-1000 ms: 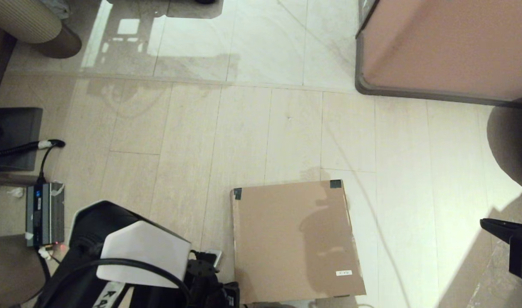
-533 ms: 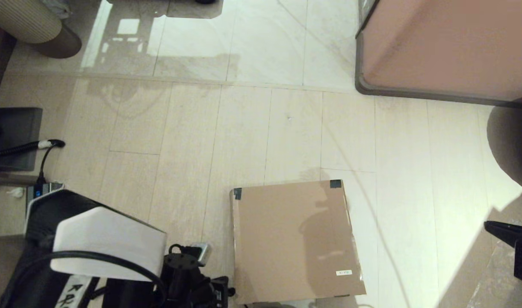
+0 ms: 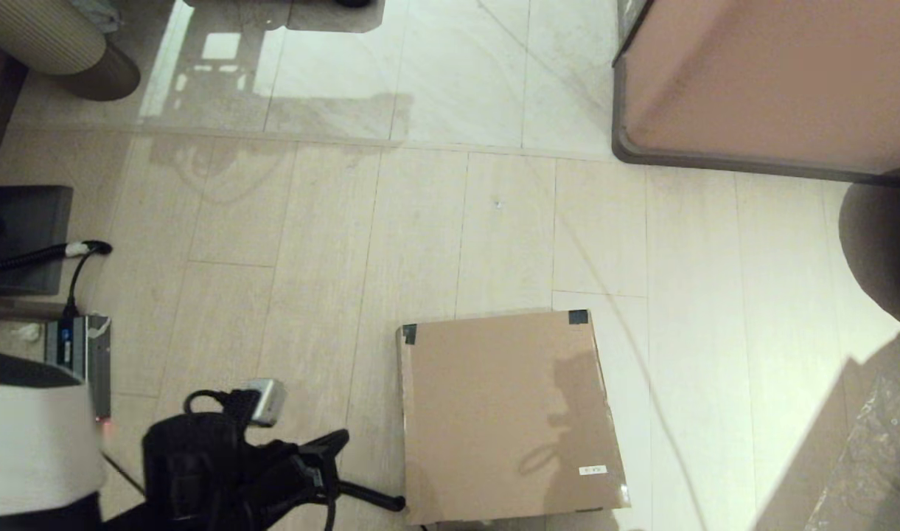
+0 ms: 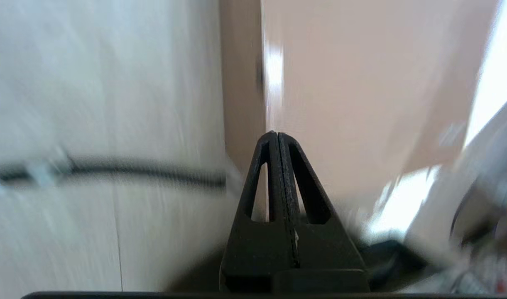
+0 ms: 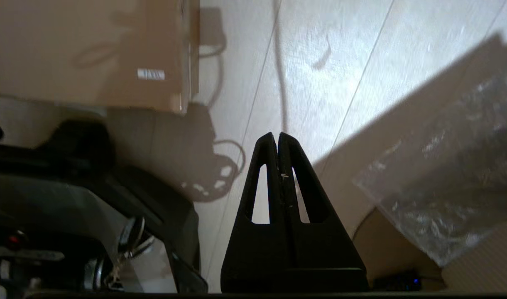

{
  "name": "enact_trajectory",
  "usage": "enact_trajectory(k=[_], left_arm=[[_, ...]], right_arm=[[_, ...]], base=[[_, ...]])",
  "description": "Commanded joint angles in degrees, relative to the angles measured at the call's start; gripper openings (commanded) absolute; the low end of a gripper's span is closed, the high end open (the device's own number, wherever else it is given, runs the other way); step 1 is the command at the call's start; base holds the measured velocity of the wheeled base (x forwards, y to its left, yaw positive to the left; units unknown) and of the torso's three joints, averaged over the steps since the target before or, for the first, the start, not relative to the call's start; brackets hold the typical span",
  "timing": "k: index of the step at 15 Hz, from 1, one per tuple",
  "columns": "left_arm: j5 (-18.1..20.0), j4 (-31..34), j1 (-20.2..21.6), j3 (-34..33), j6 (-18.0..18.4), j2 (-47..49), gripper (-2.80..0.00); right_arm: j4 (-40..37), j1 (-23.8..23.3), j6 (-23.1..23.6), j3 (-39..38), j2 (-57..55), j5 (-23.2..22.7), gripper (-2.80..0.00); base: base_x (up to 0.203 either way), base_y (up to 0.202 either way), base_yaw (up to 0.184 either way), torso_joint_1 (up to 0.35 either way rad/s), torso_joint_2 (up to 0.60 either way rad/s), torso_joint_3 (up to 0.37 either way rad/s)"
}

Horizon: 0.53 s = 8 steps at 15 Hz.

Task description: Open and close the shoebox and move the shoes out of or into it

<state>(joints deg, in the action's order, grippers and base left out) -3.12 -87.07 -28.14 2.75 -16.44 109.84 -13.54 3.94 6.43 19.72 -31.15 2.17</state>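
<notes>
The shoebox (image 3: 505,417) sits closed on the floor, a plain brown carton with dark tape at its two far corners and a small white label (image 3: 592,470) near the front right. The shoes are hidden. My left gripper (image 3: 399,505) is raised, to the left of the box, shut and empty. In the left wrist view the shut fingertips (image 4: 275,134) point along the edge between the shoebox lid (image 4: 361,83) and its side wall. My right gripper (image 5: 277,135) is shut and empty over bare floor, to the right of the shoebox (image 5: 83,45), and is outside the head view.
A large pinkish cabinet (image 3: 766,81) with a grey rim stands at the far right. A power adapter (image 3: 77,354), a black cable (image 3: 29,257) and a dark box (image 3: 22,236) lie on the left. Crinkled plastic sheet (image 5: 456,166) lies near the right gripper.
The left arm swung back to the left and its gripper now rises away from the box. The right gripper slid out of the head view at the right edge.
</notes>
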Motion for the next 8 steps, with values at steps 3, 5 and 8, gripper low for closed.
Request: enact_trajectory(k=[3,5,8], left_arm=[[-2.0,0.4,7.8,-2.0,1.3,-28.3,-2.8],[0.9,0.9,11.0,-0.6,2.0,-34.3,-2.8],[8.2,5.6,12.0,3.4,4.8,-40.5,-2.8]], right_arm=[[0.4,-1.6,-3.5,-13.2,19.0,0.2,-2.8],[0.8,-2.8,-5.9,-14.5,23.3,-0.4,-2.8],[0.9,-3.2,-6.1,-14.7,30.5,-0.6,-2.8]], base=[[0.0,0.0,0.0,0.0,0.0,0.0],[0.0,0.0,0.0,0.0,0.0,0.0],[0.0,0.0,0.0,0.0,0.0,0.0]])
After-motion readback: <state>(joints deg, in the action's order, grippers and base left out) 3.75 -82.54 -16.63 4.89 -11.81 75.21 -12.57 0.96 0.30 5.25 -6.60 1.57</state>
